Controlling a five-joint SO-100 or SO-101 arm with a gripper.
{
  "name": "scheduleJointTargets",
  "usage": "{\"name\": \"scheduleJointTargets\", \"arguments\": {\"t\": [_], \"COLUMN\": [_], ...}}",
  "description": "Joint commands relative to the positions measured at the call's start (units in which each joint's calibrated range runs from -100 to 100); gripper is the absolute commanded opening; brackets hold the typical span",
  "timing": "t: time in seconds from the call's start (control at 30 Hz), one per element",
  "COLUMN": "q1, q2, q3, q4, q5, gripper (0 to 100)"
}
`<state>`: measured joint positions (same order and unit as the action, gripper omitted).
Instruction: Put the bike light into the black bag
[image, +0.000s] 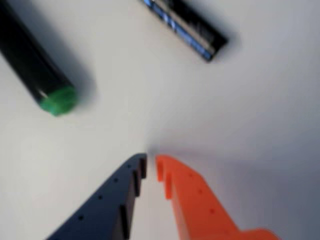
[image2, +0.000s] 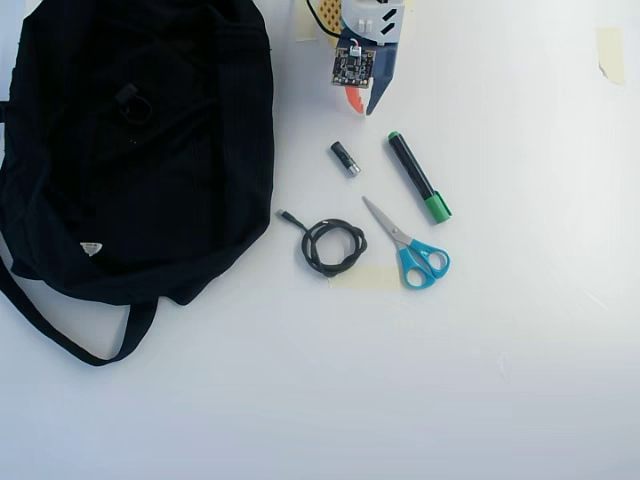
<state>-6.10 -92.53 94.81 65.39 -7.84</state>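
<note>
- The arm reaches in from the top edge of the overhead view. Its claw (image2: 359, 104) points down the frame, over bare white desk (image2: 500, 350) just right of the bag and above the small cylinder.
- In the wrist view the claw (image: 151, 163) is clenched. The dark blue finger (image: 107, 205) and the orange finger (image: 195, 205) meet almost tip to tip, with only a sliver of desk showing between them and nothing held.
- One black bag (image2: 180, 190) fills the left of the overhead view, slumped flat. Its white triangular label (image2: 91, 248) sits low on the fabric, and one long strap (image2: 60, 335) loops out at the bottom left.
- One small dark shape with a loop, apparently the bike light (image2: 127, 100), lies on the upper part of the bag. It is black on black and too faint to make out more.
- One coiled black cable (image2: 333, 246) rests just right of the bag's lower edge.
- One black-and-silver cylinder (image2: 345, 158) lies above the cable, below the claw.
- One pair of blue-handled scissors (image2: 410, 248) lies right of the cable, blades pointing up-left.
- One black marker (image2: 417, 176) with a green cap lies tilted above the scissors.
- Two pieces of pale tape are stuck to the desk: one (image2: 366, 277) under the cable and scissors, one (image2: 608, 50) at the top right.
</note>
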Motion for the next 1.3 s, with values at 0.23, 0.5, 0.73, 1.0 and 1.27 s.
{"name": "scheduleJointTargets", "arguments": {"t": [0.23,0.5,0.73,1.0,1.27], "q1": [0.1,0.1,0.1,0.1,0.1], "q2": [-7.1,-7.1,-7.1,-7.1,-7.1], "q3": [4.5,4.5,4.5,4.5,4.5], "q4": [6.5,6.4,6.4,6.4,6.4], "q5": [-0.3,0.1,0.1,0.1,0.1], "gripper": [2,2,2,2,2]}}
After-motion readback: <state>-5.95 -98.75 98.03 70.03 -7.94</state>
